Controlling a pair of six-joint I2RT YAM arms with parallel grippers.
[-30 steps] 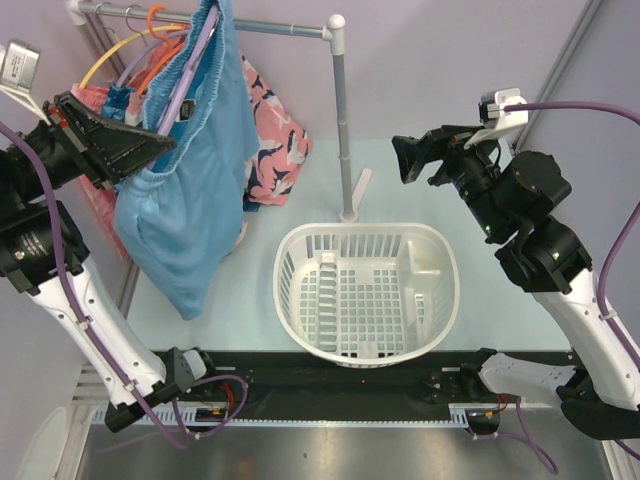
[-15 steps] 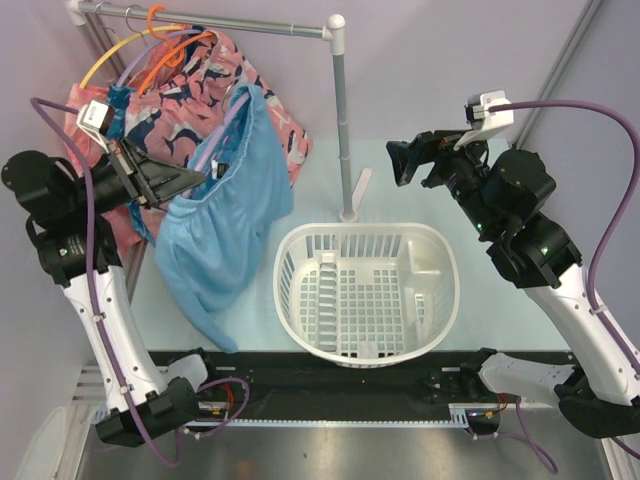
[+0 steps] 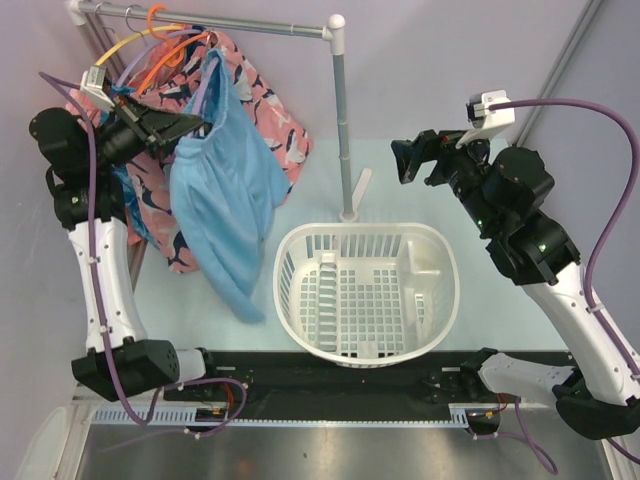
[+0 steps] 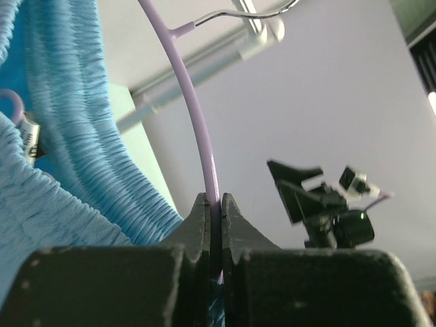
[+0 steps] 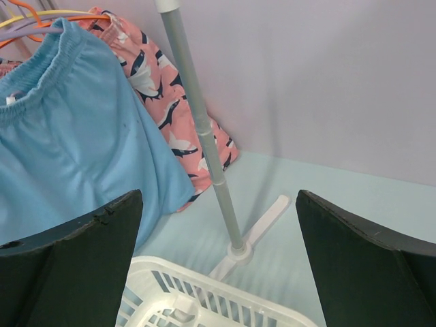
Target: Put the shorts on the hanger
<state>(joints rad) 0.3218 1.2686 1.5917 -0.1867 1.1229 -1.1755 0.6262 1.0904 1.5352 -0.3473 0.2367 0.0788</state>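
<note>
Your plain light-blue fabric shorts [image 3: 220,190] look to be on the thin lavender plastic hanger [image 4: 199,122] already. The gathered elastic waistband is bunched up along it and the rest drapes down in front of the pink patterned shorts [image 3: 275,115], just left of the white plastic laundry basket [image 3: 365,290].

Your left gripper [image 4: 215,204] is pinched tight on the hanger's arm, with the rod right in the seam between the jaws. Your right gripper [image 3: 408,160] is spread wide with nothing in it, well off to the side of the grey metal rail [image 3: 250,25].

On handling, I'd say that fabric is light and totally floppy. It won't fight you, but it'll swing and follow any jerk. The hanger is smooth and skinny, so I'd guess the waistband can slide along it if you tilt it much. The rod looks like it'll flex or twist in a narrow pinch too.

If you need to grab the shorts themselves, go for the thick ribbed waistband, not the loose leg. For the hanger, holding close to the hook's neck should give the least wobble.

From the left wrist view I can't tell whether the wire hook is actually seated on the rail.
</note>
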